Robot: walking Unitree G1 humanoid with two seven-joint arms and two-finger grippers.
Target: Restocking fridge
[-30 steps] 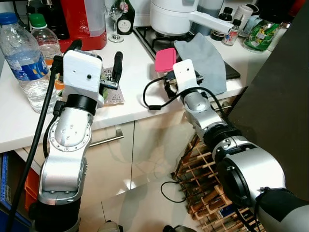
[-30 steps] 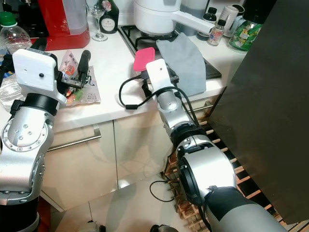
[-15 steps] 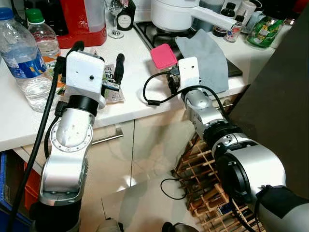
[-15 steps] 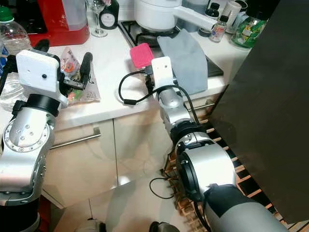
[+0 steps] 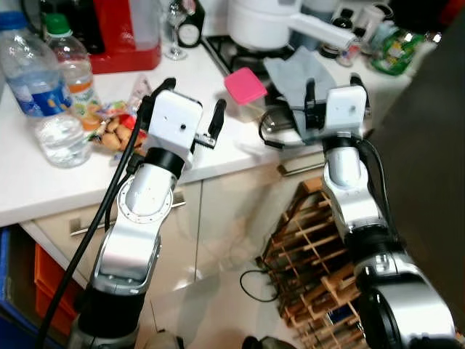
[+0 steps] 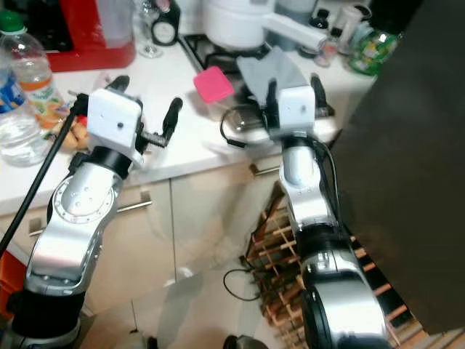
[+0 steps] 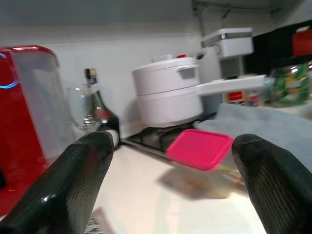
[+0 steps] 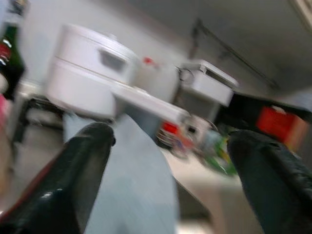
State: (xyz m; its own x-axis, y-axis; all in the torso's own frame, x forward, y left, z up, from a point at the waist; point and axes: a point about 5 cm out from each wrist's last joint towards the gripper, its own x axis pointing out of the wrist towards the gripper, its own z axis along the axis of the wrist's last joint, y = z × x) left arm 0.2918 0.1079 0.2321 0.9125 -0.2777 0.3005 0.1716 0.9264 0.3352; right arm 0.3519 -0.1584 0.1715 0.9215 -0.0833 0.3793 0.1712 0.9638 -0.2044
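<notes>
- Your left gripper (image 5: 190,120) hangs at the table (image 5: 29,189) edge, fingers spread wide, grasping nothing.
- Your right gripper (image 5: 333,80) hovers over the grey cloth (image 5: 290,69), fingers released.
- The pink-lidded container (image 5: 245,89) sits between them, near the white pot (image 5: 261,22).

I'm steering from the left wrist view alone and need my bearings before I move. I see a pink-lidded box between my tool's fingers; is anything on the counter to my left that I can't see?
Observer: Yes. Two water bottles stand at the counter's left end, well left of the left tool.
Operator: Anything between the bottles and my tool?
Observer: A snack packet lies flat on the counter beside the nearer bottle.
Operator: Where is the other arm?
Observer: The right tool is raised over the grey cloth at the counter's edge, fingers spread, holding nothing.
Operator: And my own tool?
Observer: Open and empty, short of the pink-lidded box.
</notes>
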